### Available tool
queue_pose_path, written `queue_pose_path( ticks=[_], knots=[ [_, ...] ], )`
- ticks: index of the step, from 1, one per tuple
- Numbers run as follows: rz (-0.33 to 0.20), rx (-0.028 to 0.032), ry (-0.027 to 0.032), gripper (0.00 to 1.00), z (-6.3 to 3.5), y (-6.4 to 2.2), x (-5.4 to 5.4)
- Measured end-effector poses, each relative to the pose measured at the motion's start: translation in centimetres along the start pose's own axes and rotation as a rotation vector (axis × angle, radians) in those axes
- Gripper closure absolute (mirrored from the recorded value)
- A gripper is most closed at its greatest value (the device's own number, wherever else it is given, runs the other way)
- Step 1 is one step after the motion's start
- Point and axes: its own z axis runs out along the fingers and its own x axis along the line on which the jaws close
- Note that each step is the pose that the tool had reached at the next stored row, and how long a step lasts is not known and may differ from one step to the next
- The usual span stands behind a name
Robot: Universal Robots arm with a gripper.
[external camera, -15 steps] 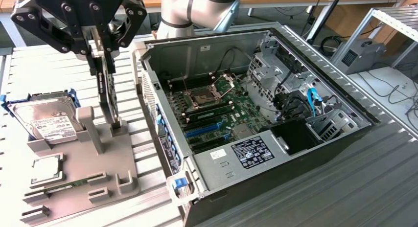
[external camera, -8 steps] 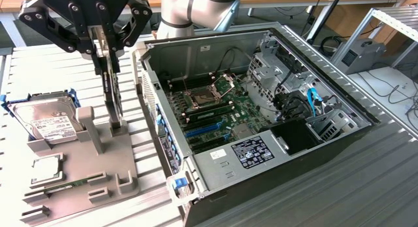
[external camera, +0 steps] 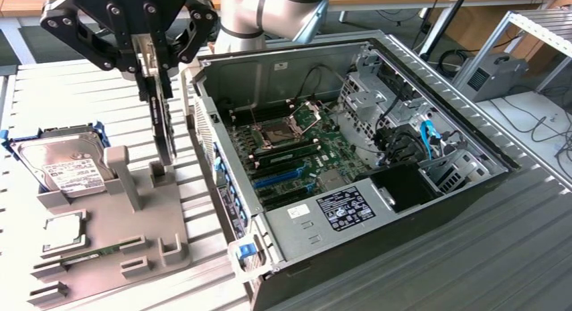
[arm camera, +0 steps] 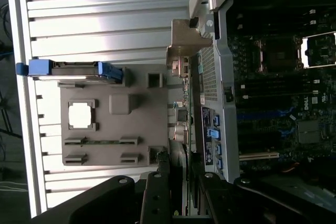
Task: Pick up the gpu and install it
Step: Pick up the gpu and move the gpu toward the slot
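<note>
Tool (external camera: 157, 73): black linkage fingers, body lettered "ROBOTIQ", clamped on the gpu (external camera: 163, 123). The thin card hangs upright and edge-on; its silver bracket shows in the wrist view (arm camera: 181, 43).

Exterior view, by clock from the tool:
- 6 o'clock: grey moulded fixture (external camera: 116, 217) with slotted posts. The card's lower end is at one post; contact cannot be told.
- 8 o'clock: hard drive (external camera: 67, 163), silver, white label unreadable.
- 4 o'clock: open computer case (external camera: 277, 73), green motherboard (external camera: 304, 157), blue slots.

All on a ribbed metal bench (external camera: 80, 90).
</note>
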Motion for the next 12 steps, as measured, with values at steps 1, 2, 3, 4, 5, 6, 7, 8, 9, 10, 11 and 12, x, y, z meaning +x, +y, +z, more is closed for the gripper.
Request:
queue_pose_path(
  ticks=[1,2,3,4,5,6,7,8,9,10,11,12],
  knots=[
    [0.0,0.0,0.0,0.74,0.0,0.01,-0.1],
    [0.0,0.0,0.0,0.74,0.01,0.01,-0.18],
    [0.0,0.0,0.0,0.74,0.01,0.02,-0.26],
    [0.0,0.0,0.0,0.74,0.01,0.02,-0.34],
    [0.0,0.0,0.0,0.74,0.01,0.03,-0.42],
    [0.0,0.0,0.0,0.74,0.01,0.04,-0.5],
    [0.0,0.0,0.0,0.74,0.02,0.04,-0.58],
    [0.0,0.0001,0.0,0.74,0.02,0.05,-0.66],
    [0.0,0.0,0.0,0.74,0.02,0.05,-0.74],
    [0.0,0.0001,0.0001,0.74,0.02,0.06,-0.81],
    [0.0,0.0001,0.0,0.74,0.03,0.07,-0.95],
    [0.0,0.0,0.0,0.74,0.03,0.08,-1.05]
  ],
)
